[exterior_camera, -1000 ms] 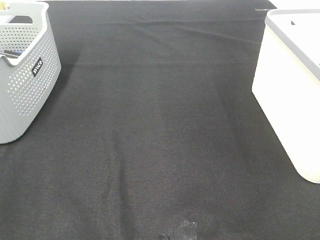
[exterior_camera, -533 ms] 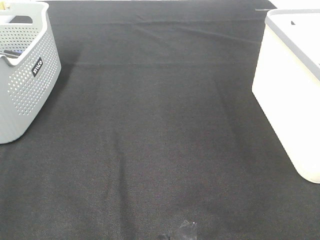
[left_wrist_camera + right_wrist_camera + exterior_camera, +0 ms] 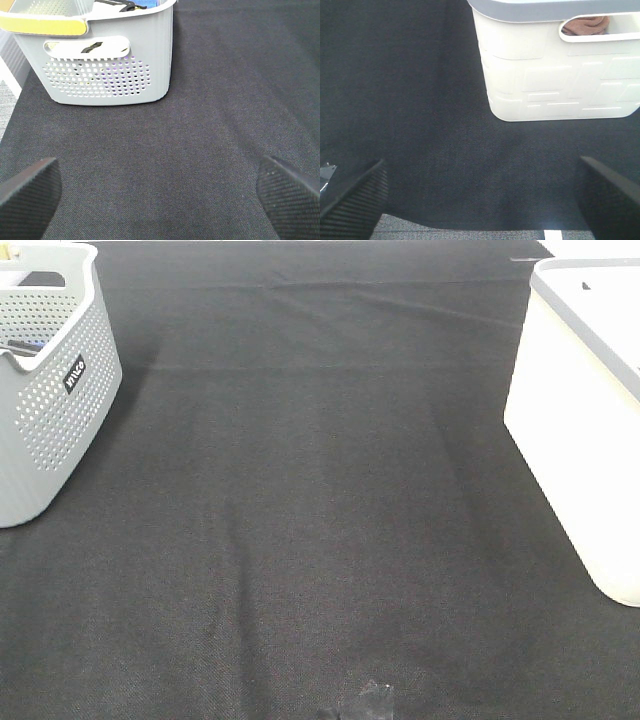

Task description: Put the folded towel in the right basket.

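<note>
The right basket (image 3: pixel 585 420) is white with a grey rim and stands at the right edge of the table. In the right wrist view it (image 3: pixel 555 65) shows a pinkish-brown towel (image 3: pixel 585 24) through its handle slot, lying inside. My right gripper (image 3: pixel 480 200) is open and empty, over the cloth in front of the basket. My left gripper (image 3: pixel 160 195) is open and empty, over the cloth in front of the grey perforated basket (image 3: pixel 100 60). Neither gripper shows in the exterior high view.
The grey perforated left basket (image 3: pixel 45 380) stands at the back left and holds several items. A black cloth (image 3: pixel 320 500) covers the table. A scrap of clear tape (image 3: pixel 365 702) lies near the front edge.
</note>
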You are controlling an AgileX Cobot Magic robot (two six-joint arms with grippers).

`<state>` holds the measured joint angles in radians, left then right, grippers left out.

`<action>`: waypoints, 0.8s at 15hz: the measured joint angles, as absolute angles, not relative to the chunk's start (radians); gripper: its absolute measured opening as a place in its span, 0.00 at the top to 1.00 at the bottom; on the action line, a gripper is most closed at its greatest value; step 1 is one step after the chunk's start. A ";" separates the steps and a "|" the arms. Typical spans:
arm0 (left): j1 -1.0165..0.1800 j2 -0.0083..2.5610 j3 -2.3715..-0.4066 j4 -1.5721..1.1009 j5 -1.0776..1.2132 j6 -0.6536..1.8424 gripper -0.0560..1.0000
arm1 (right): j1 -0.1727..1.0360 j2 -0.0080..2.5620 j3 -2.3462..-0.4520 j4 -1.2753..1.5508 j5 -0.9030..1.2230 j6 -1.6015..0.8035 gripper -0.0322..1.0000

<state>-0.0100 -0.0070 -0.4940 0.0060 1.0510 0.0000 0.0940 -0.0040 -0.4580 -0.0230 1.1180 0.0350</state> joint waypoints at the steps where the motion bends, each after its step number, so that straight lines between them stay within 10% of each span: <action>1: -0.010 -0.007 -0.494 0.006 1.051 0.000 0.01 | 0.078 -0.004 -0.458 -0.020 1.118 0.035 0.04; 12: -0.010 -0.007 -0.494 0.006 1.051 0.000 0.01 | 0.034 -0.004 -0.458 -0.008 1.117 0.035 0.04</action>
<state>-0.0100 -0.0070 -0.4940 0.0060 1.0510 0.0000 0.0340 -0.0040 -0.4580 -0.0080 1.1170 0.0350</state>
